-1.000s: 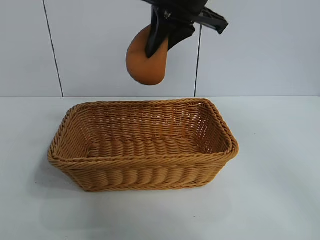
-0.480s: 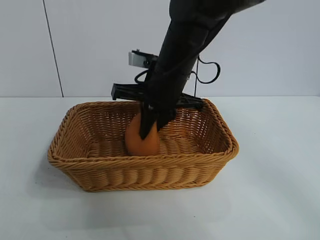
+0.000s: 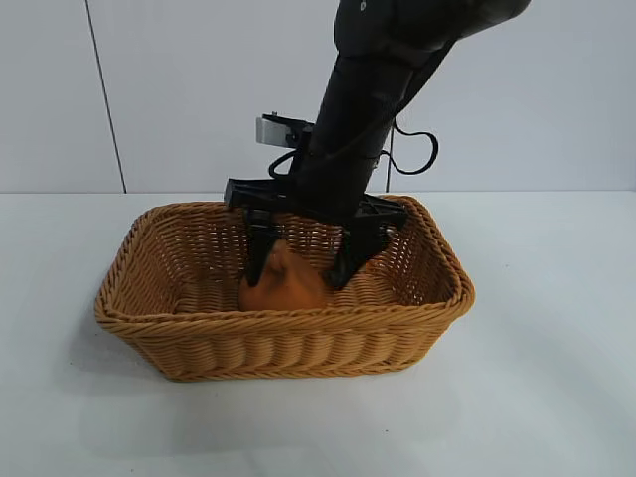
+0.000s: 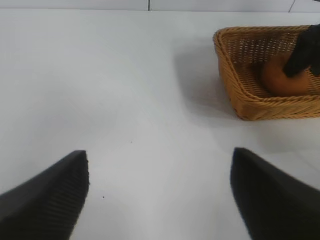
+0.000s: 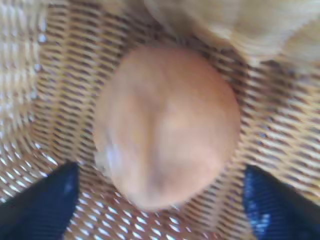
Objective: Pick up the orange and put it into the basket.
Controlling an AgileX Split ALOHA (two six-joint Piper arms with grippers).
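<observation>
Orange (image 4: 277, 77) inside basket (image 4: 235, 85), far corner.

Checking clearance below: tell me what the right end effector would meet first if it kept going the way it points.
Probably the orange, lying on the basket floor between the open right end effector fingers.

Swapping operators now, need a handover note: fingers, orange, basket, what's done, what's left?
Right gripper: inside the basket, fingers spread wide either side of the orange, no grip on it.
Left gripper: open, parked over bare table away from the basket.
Orange: lying on the basket floor.
Done: pick and drop.
Left: lift the right arm clear without snagging the rim.
</observation>
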